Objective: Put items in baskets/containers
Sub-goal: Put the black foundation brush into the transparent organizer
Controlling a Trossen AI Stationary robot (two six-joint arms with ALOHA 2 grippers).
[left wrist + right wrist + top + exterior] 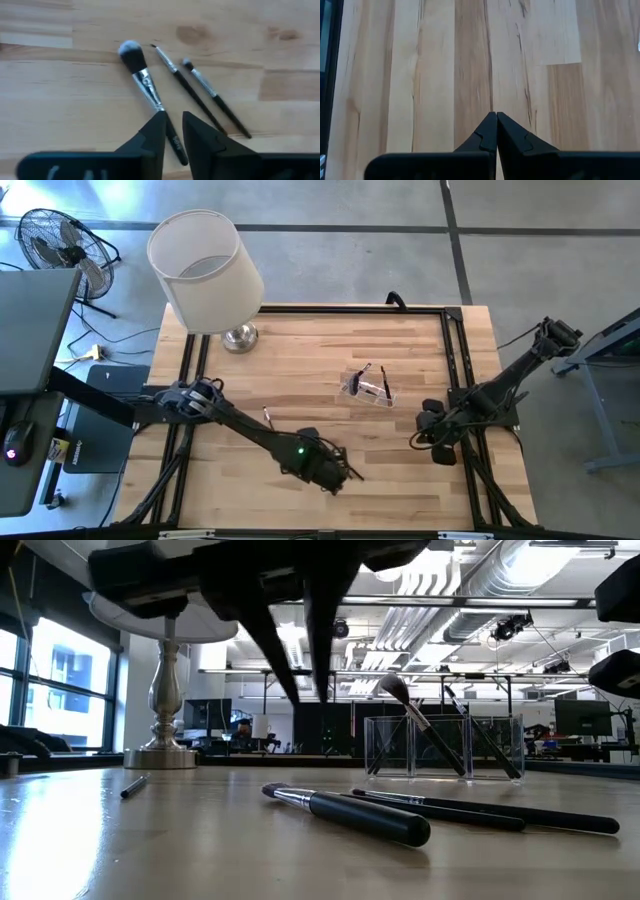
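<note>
Three makeup brushes lie side by side on the wooden table near its front edge: a thick one with a fluffy head (142,80) and two slim ones (182,82) (215,97). My left gripper (173,122) hovers above them, pointing down and open a little; in the wrist view the thick brush's handle shows in the gap between the fingers. The low view shows its fingertips (308,695) well clear of the brushes (345,812). A clear box (368,388) stands mid-table with brushes leaning in it (430,735). Another slim brush (267,416) lies to the left. My right gripper (496,116) is shut at the right edge.
A lamp with a big white shade (205,270) and a metal base (240,337) stands at the far left corner. A black frame rail (450,360) runs along the table's edges. The three makeup brushes lie between the box and the front edge.
</note>
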